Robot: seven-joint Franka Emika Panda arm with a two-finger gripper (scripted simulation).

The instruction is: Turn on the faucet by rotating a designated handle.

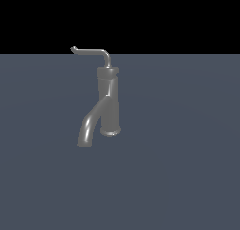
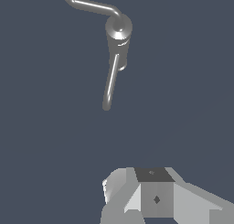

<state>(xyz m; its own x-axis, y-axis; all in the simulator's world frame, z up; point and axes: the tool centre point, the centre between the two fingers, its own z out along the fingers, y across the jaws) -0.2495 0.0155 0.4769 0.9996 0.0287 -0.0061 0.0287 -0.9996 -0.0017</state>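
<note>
Faucet (image 1: 108, 100) metal showed dark grey against a flat blue-grey floor (image 1: 187, 177), the only surface in the scene, under a black band of background. It stood upright near the middle of that floor, a little toward the exterior view's left, with open floor on every side. Its thick round body rose from a flared base to a wider cap. A thick curved spout (image 1: 87, 130) left the body partway up and bent downward toward the exterior view's left, ending just above the floor.

From the cap rose the handle (image 1: 93, 51), a thin, paler grey rod. A short stem went up from the cap, curved over, and ran as a long level arm toward the exterior view's left, finishing in a small upturned tip. The arm pointed to the same side as the spout.

In the wrist view the faucet (image 2: 119, 35) was seen from above, with the handle (image 2: 91, 6) and the spout (image 2: 109, 86) spreading out from its round cap at an angle to each other.

The gripper (image 2: 151, 195) appeared only in the wrist view, as pale grey blocky housing with a dark panel at the frame's edge. It was well apart from the faucet and touched nothing. Its fingertips were out of frame, so whether they were apart or together could not be told.
</note>
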